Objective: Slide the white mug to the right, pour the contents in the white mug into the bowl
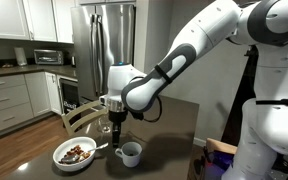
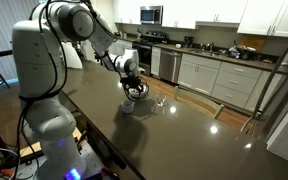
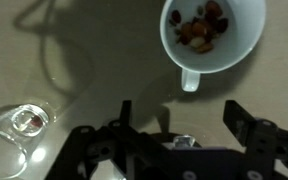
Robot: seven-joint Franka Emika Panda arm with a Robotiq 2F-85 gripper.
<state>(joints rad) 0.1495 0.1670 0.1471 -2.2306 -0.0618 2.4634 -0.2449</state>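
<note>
in an exterior view, the bowl (image 1: pixel 75 152) sits furthest left on the dark table (image 1: pixel 174 120), wide and shallow, with brown pieces lying in it. just right of it and higher up we see the gripper (image 1: pixel 114 122) hanging from the white arm (image 1: pixel 184 55), pointing down over the tabletop. to the right of that and lower stands the white mug (image 1: pixel 131 153), upright on the table near the bowl but apart from it, its handle turned toward the bowl. in the wrist view we find a clear glass (image 3: pixel 19 135) at the lower left, standing on the table. moving right, the gripper (image 3: pixel 181 125) spreads across the bottom edge, its dark fingers (image 3: pixel 124 118) set wide apart with only bare table between them, so the hand is fully open and holds nothing. at the upper right of that view we look down into the white mug (image 3: pixel 212 30), which has brown and reddish bits inside and its handle pointing toward the gripper; the fingers do not touch it.
</note>
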